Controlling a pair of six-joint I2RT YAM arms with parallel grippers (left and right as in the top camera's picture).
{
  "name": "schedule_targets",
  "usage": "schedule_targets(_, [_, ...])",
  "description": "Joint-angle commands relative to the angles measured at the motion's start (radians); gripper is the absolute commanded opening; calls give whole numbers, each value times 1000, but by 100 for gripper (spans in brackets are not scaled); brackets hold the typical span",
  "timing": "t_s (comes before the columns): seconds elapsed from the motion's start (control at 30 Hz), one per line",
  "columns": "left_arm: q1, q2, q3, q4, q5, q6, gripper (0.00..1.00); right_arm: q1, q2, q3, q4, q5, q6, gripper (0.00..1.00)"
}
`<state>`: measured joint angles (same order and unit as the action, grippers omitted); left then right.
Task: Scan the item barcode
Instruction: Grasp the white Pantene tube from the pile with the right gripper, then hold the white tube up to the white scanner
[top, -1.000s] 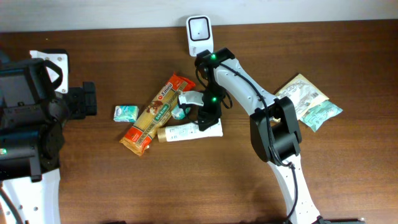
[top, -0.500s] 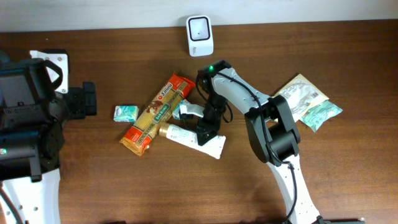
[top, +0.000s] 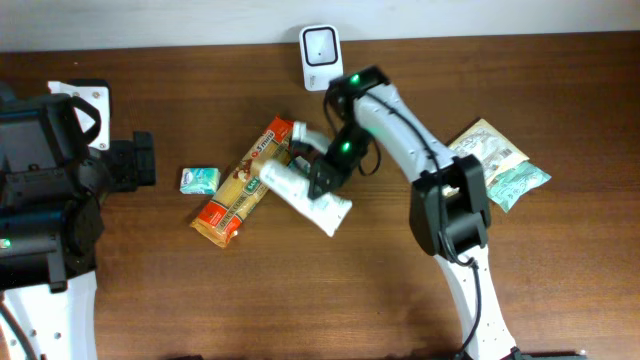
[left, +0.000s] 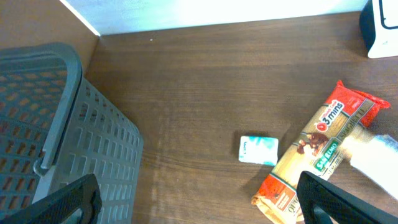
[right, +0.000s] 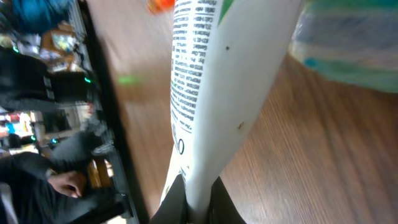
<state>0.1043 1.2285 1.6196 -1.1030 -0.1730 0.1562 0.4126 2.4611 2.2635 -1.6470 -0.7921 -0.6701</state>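
The left gripper (top: 139, 160) has its jaws wide apart with nothing between them, parked at the left edge of the table. The right gripper (top: 322, 178) has its jaws clamped on a white tube (top: 305, 195).

From the left, a grey basket (left: 56, 118) sits beside the idle arm. Next come a small teal packet (top: 200, 180) and a long orange pasta packet (top: 243, 186) lying at a slant. The tube is just right of these, near the middle of the table. It is held at an angle and seems to be lifted off the wood, with its upper end over the edge of the pasta packet. The white scanner (top: 321, 45) stands behind it against the back wall. A couple of pale pouches (top: 493, 160) lie together to the right.

The main risk is the grip. The tube looks soft and smooth and the jaws pinch only a narrow part of it, so it could swivel or slip out on the way to the scanner. A low swing could also drag the pasta packet along. The scan could fail as well if the barcode ends up facing away from the scanner.

In the right wrist view the tube (right: 217, 93) is glossy white, with a column of fine black print, a green patch near its far end and a few dark specks. No barcode shows in any view.
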Motion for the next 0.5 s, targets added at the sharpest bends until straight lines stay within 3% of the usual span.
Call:
schedule_targets(0.0, [3,-4,4,1,0,-13,99,-48,-88,176,-52,-113,13,4])
schedule_targets(0.13, [3,-4,4,1,0,-13,99,-73,-194,273,-52,-113,32,4])
schedule_targets(0.4, [3,-4,4,1,0,-13,99,-72,-326,273,-51,-113,32,4])
schedule_targets(0.47, [3,-4,4,1,0,-13,99,-72,-326,273,-32,-18,50,4])
